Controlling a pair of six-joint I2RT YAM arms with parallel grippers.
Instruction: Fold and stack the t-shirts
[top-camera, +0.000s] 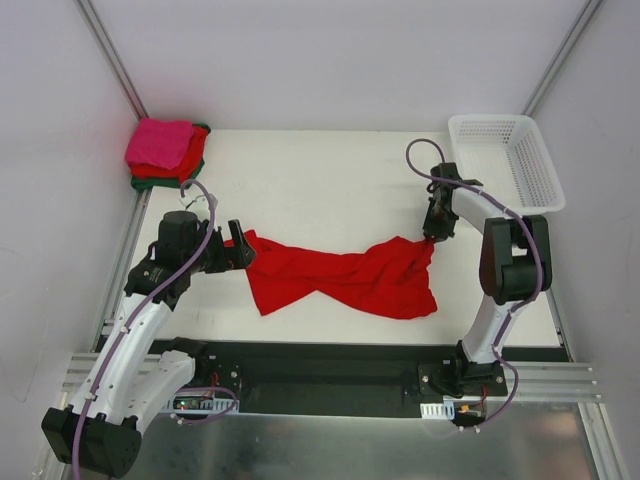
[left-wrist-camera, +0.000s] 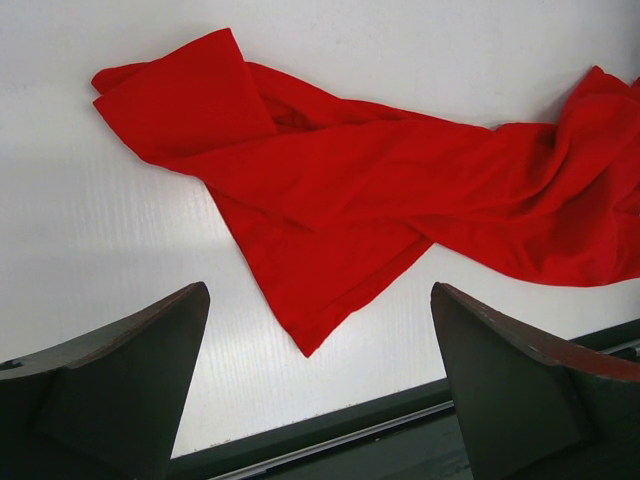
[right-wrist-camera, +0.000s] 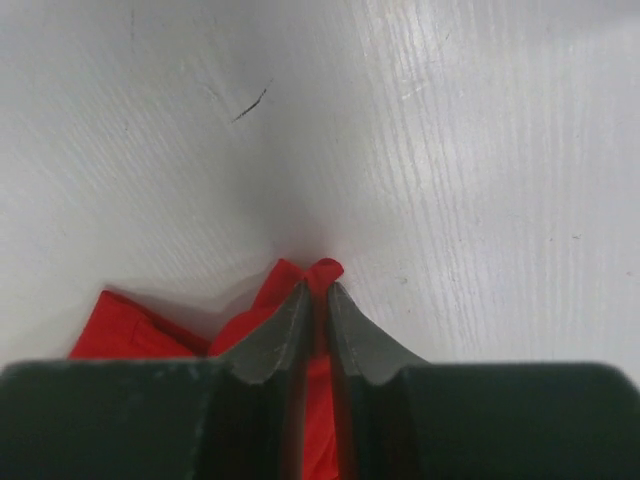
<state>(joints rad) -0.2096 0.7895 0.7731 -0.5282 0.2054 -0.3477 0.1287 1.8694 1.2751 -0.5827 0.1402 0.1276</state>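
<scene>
Right end effector (right-wrist-camera: 318, 292) is clamped on a bunched corner of the red t-shirt (top-camera: 340, 280). Left end effector (left-wrist-camera: 318, 300) gapes wide and empty just beside the far end. The shirt sprawls crumpled across the surface (top-camera: 320, 180), so this looks like the spreading step. Next, the left needs its own corner, then both pull flat.

The red shirt (left-wrist-camera: 380, 190) is cut off by the left wrist view's right edge and partly hidden behind the right end effector (right-wrist-camera: 316, 287) in the right wrist view.

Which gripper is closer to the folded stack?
Left. The left gripper is open, near-side of the folded stack; the right gripper is far across, pinching the red t-shirt.
</scene>
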